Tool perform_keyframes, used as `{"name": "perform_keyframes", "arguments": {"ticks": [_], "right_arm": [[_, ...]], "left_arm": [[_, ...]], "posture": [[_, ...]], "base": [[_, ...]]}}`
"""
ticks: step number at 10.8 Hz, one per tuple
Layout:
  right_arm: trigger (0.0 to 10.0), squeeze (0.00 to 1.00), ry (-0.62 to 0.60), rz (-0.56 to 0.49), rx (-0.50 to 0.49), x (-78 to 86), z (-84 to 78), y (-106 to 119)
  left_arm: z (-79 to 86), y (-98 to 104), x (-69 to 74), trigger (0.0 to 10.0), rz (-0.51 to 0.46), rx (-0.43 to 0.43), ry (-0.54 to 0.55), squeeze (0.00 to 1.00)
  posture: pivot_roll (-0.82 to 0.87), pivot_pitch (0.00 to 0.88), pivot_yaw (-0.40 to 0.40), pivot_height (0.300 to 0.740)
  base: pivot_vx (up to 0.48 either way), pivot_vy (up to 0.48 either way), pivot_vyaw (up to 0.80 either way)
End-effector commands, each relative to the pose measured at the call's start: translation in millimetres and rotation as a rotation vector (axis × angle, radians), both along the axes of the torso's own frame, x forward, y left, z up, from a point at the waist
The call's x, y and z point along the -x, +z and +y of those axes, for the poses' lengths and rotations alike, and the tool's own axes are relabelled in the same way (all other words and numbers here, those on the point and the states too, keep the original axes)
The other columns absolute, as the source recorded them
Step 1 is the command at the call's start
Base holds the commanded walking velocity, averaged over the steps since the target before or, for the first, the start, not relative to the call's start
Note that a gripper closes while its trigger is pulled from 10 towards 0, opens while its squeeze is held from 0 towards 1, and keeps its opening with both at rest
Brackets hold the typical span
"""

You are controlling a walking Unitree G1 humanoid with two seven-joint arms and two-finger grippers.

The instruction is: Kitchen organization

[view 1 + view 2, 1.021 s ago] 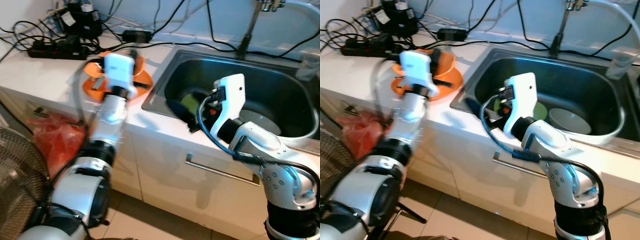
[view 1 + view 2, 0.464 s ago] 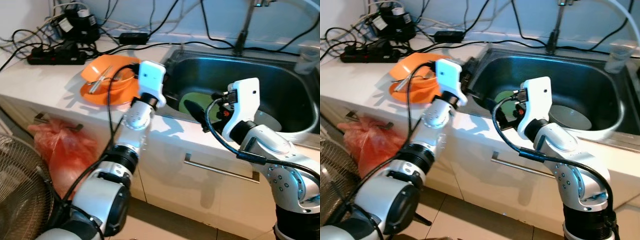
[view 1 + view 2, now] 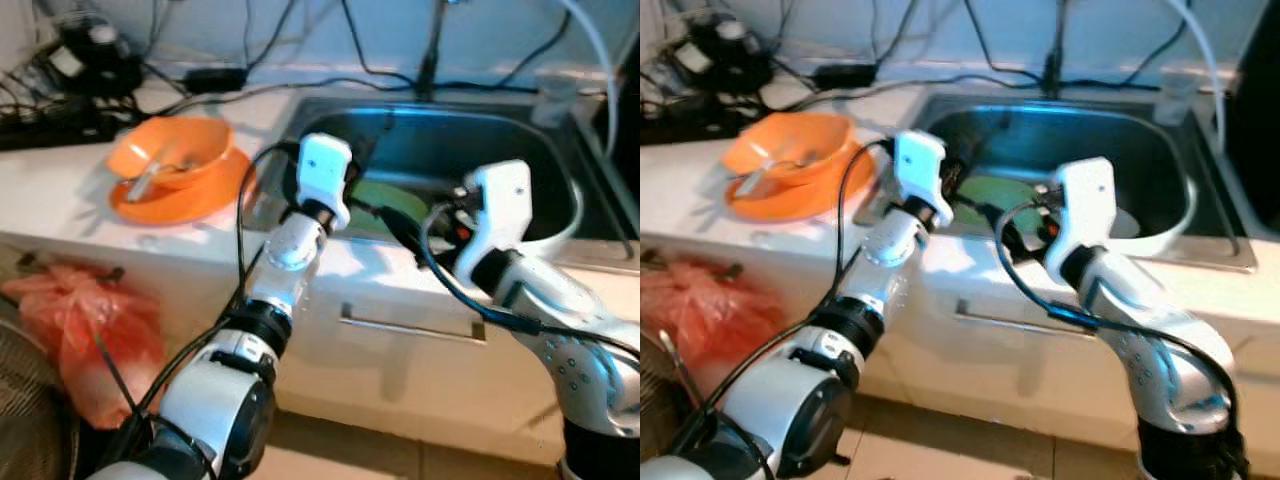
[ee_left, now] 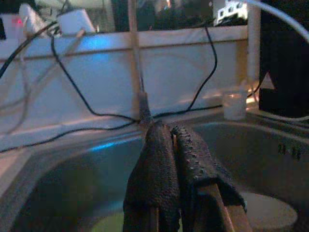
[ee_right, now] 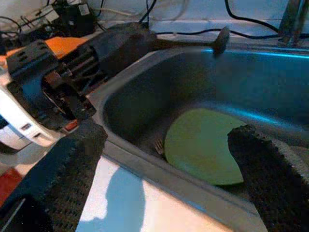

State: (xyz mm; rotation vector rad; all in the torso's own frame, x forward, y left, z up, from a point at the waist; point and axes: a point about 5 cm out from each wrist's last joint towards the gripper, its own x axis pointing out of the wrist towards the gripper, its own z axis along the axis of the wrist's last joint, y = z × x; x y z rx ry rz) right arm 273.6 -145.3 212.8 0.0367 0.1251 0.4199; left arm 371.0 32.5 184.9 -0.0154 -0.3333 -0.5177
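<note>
A green plate (image 5: 207, 145) lies flat in the steel sink (image 3: 520, 130), with a fork (image 5: 158, 144) at its edge and a white bowl (image 3: 1127, 222) beside it. My left gripper (image 4: 166, 129) is shut on a spoon-like utensil and reaches over the sink's left rim. My right gripper (image 5: 169, 133) hovers over the sink's front edge, fingers (image 5: 79, 145) spread wide open, the green plate lying below and beyond them. On the counter to the left, an orange bowl (image 3: 175, 160) holding utensils sits on an orange plate (image 3: 200, 200).
Black cables and a power strip (image 3: 50, 125) crowd the back left of the counter. A faucet (image 3: 432, 50) and a plastic cup (image 3: 553, 90) stand behind the sink. A red bag (image 3: 70, 320) hangs below the counter, left of a drawer handle (image 3: 410, 328).
My left arm has swung from over the orange dishes to the right, onto the sink's left rim. The right gripper stays at the sink front. The camera has shifted.
</note>
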Motion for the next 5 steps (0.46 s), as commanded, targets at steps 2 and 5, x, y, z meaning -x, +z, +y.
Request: {"name": "perform_keyframes", "arguments": {"ticks": [2, 5], "right_arm": [[10.0, 0.00, -0.006, -0.001, 0.024, 8.5, -3.5, 5], [10.0, 0.00, -0.025, 0.068, 0.049, 21.4, -9.9, 1]], "left_arm": [[1.1, -21, 2.4, 0.0, 0.101, 0.005, 0.016, 0.00], [0.0, -47, 0.6, 1.6, 0.326, -0.002, 0.037, 0.00]], "posture": [[-0.30, 0.000, 0.069, 0.740], [-0.34, 0.000, 0.042, 0.740]], "base": [[0.000, 0.000, 0.00], [0.000, 0.000, 0.00]]}}
